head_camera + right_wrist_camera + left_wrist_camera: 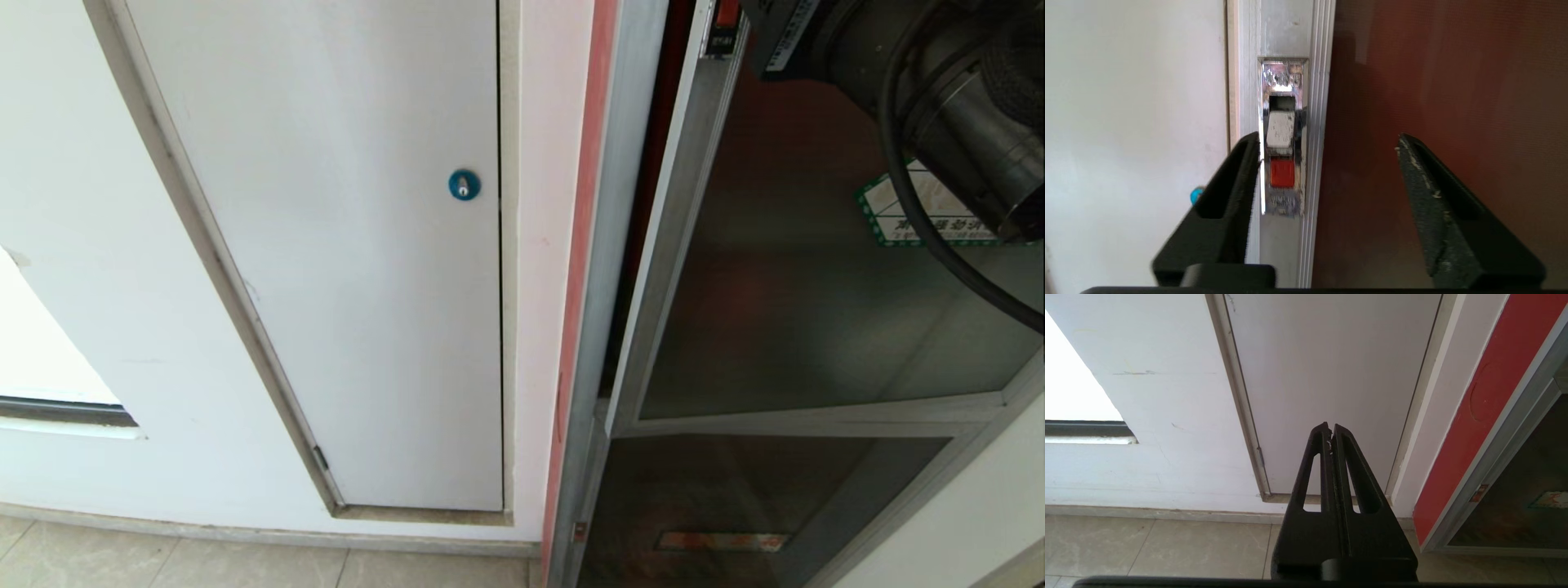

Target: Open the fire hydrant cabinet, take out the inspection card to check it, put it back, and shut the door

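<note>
The fire hydrant cabinet (608, 245) fills the right side of the head view, framed in silver with a red edge strip. Its dark glass door (816, 310) carries a green-bordered sticker (947, 216) and stands slightly ajar, with a dark red gap along the latch side. My right arm (939, 82) reaches in from the upper right. My right gripper (1329, 139) is open and straddles the door's frame at the chrome latch with its red button (1282, 171), gripping nothing. My left gripper (1331, 426) is shut and empty, parked low facing the wall. The inspection card is out of view.
A white panel with a blue round lock (464, 184) sits to the left of the cabinet. Below the door is a glass panel with an orange-red strip (722, 541). Tiled floor (245, 563) runs along the wall's foot, and a window ledge (65, 412) is at far left.
</note>
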Tool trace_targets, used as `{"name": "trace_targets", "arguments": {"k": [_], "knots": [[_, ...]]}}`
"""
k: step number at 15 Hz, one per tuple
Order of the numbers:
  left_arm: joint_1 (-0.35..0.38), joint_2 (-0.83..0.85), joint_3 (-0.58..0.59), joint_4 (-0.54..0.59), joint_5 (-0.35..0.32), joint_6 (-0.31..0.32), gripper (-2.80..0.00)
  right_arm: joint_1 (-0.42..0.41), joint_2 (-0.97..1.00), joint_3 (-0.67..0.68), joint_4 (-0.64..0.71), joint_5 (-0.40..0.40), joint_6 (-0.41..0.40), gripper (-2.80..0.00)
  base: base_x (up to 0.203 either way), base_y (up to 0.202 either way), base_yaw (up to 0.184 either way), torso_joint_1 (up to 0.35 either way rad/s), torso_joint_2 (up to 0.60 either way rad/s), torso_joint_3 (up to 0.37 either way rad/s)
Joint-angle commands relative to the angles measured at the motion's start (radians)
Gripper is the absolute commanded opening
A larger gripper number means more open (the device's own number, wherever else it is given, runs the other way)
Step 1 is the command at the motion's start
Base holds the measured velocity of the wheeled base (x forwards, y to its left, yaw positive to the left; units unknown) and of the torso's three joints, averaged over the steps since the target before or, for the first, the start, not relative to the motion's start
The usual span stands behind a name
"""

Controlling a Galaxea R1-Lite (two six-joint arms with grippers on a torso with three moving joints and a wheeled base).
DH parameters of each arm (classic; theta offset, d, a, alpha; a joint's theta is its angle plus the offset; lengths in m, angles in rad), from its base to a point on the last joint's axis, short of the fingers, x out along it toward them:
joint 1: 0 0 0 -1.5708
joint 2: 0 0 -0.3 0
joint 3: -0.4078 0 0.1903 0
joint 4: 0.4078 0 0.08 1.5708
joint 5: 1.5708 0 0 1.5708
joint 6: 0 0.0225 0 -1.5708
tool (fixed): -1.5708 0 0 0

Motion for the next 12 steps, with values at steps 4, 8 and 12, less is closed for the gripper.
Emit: {"name": "trace_targets", "arguments": {"k": [4, 8, 12], "knots": [[0.000, 0.000, 0.014, 0.000, 0.000, 0.000, -2.80, 0.052, -0.071, 0.066, 0.043, 0.002, -0.001, 0.00, 0.000, 0.000, 0.000, 0.000, 0.00, 0.000], [0.000, 0.000, 0.014, 0.000, 0.000, 0.000, -2.80, 0.072, -0.096, 0.096, 0.049, 0.000, -0.001, 0.00, 0.000, 0.000, 0.000, 0.000, 0.00, 0.000], [0.000, 0.000, 0.014, 0.000, 0.000, 0.000, -2.80, 0.083, -0.146, 0.150, 0.050, -0.017, -0.001, 0.00, 0.000, 0.000, 0.000, 0.000, 0.00, 0.000]]}}
